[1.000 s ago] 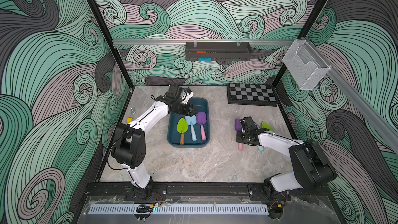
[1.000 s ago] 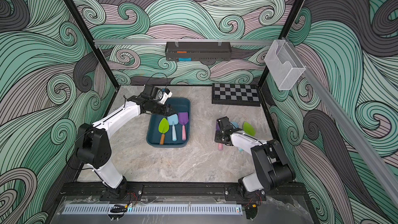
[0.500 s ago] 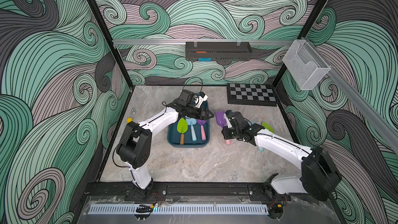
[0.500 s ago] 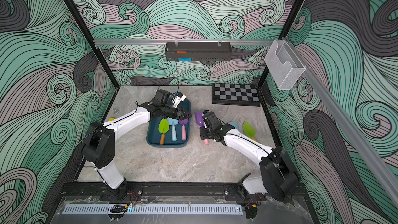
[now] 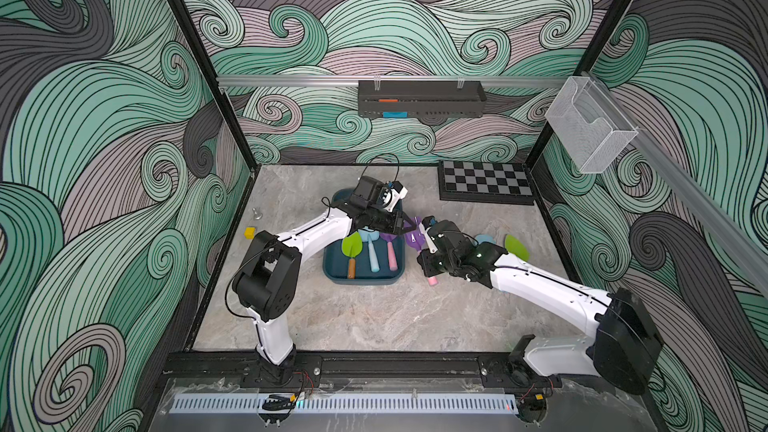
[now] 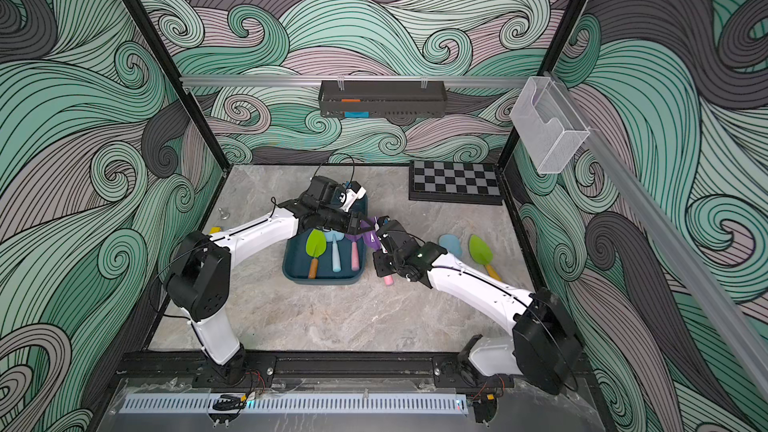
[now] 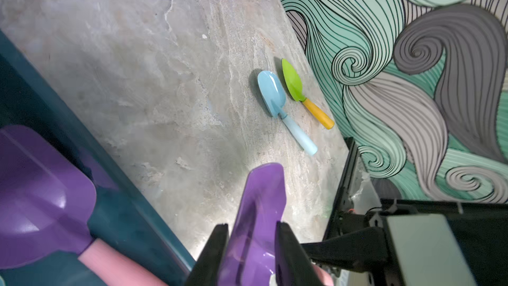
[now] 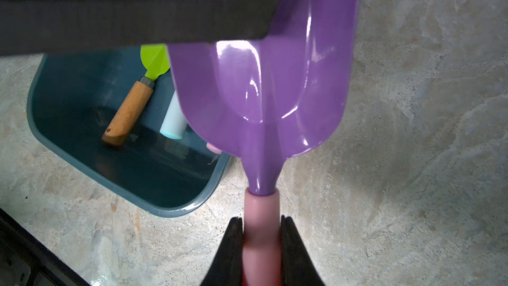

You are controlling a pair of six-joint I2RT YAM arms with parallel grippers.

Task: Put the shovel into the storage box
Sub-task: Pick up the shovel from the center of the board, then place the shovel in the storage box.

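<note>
Two grippers are holding one shovel [image 5: 414, 238] [image 6: 371, 238] at once, a purple-bladed one with a pink handle. The right gripper [image 8: 261, 221] [image 5: 429, 261] is clamping the pink handle just below the blade's neck, its jaws pressing on both sides of it in the right wrist view. The left gripper [image 7: 251, 225] [image 5: 409, 228] is reaching across the storage box [image 5: 361, 282] [image 6: 320, 282] and pinching the purple blade edgewise. Its fingers [image 7: 215, 247] are lying against the plastic on either side in the left wrist view.

This shovel is hanging just outside the storage box, beside the long rim facing the right arm. Its blade is pointing toward the box's far end and its handle toward the near end. It is appearing to sit clear of the table [image 5: 374, 317], not inside the box.

Three more are lying side by side inside the box, with their handles pointing toward its near end:
- a green wooden-handled shovel [image 5: 351, 245]
- a pale blue boxed shovel [image 5: 372, 257]
- a second purple shovel [image 5: 390, 253]

Two others are lying close together on the table, well beyond the box on the right arm's side:
- a loose pale blue shovel [image 7: 272, 94]
- a green yellow-handled shovel [image 7: 294, 83]
</note>
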